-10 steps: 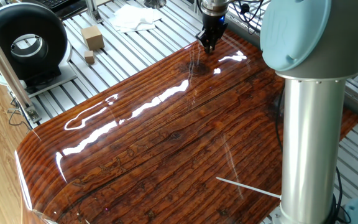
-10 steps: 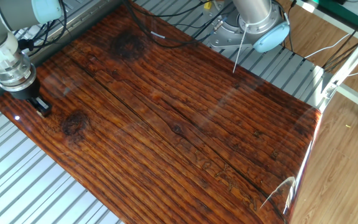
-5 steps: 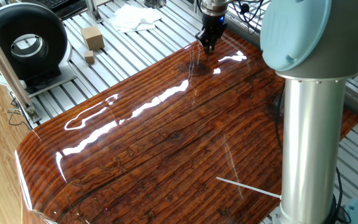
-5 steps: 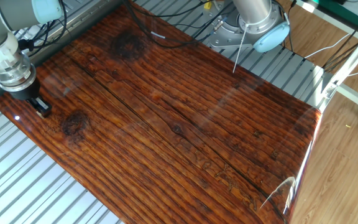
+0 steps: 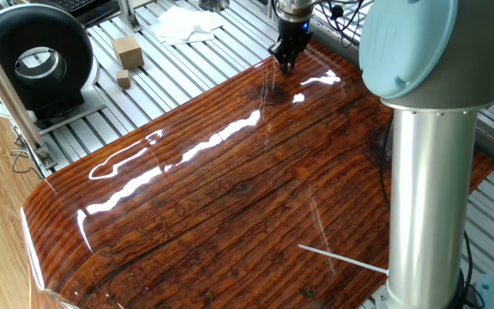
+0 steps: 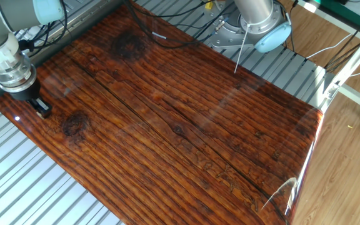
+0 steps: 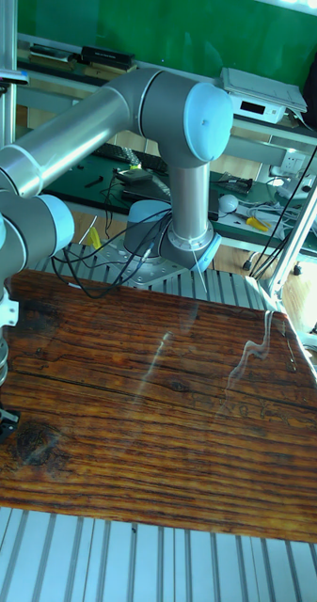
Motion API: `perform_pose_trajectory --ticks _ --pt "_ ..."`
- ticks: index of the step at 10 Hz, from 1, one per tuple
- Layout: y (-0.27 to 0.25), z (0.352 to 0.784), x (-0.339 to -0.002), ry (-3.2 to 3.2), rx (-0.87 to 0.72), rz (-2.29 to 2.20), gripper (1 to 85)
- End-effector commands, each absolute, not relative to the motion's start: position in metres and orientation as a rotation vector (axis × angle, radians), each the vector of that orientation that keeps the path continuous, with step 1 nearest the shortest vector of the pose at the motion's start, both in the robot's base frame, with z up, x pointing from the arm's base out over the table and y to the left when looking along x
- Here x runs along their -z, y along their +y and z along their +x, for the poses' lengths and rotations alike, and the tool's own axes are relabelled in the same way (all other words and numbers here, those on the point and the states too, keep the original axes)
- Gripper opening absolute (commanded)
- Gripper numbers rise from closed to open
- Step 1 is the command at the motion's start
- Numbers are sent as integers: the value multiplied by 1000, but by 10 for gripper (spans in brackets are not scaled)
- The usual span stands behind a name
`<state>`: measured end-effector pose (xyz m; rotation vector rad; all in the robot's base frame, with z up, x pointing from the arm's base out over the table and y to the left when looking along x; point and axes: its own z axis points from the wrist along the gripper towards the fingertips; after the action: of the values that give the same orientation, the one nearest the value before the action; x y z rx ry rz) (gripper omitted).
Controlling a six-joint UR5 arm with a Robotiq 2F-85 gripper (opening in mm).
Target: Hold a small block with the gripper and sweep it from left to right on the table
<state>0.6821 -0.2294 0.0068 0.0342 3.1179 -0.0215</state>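
One gripper [image 6: 40, 107], low at counter [image 6: 186, 119] edge; its grasp cannot be told, though a small tan piece is visible between fingers. Recommended handling: keep height constant, sweep steadily across the counter.

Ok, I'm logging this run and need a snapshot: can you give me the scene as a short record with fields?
arm: one UR5, reaching to a far corner of the table
gripper: fingers pointing down, at the board's surface near its edge
gripper state: fingers close together; any grasp too small to confirm
small block: a tiny tan cube lies off the board on the slatted base
bigger tan block: just behind it on the slatted base
also off the board: white cloth, black round device
board surface: glossy, strong glare streaks
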Motion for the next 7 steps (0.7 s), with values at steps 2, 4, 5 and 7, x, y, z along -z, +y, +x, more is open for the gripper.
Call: perform_pose_trajectory --ticks 2,4,5,7 --pt "-230 685 -4 3107 19 43 10" --pt "-233 690 -4 3090 35 47 10" --pt "-235 692 -5 3082 44 51 10" --pt "-232 693 -9 3076 65 64 10"
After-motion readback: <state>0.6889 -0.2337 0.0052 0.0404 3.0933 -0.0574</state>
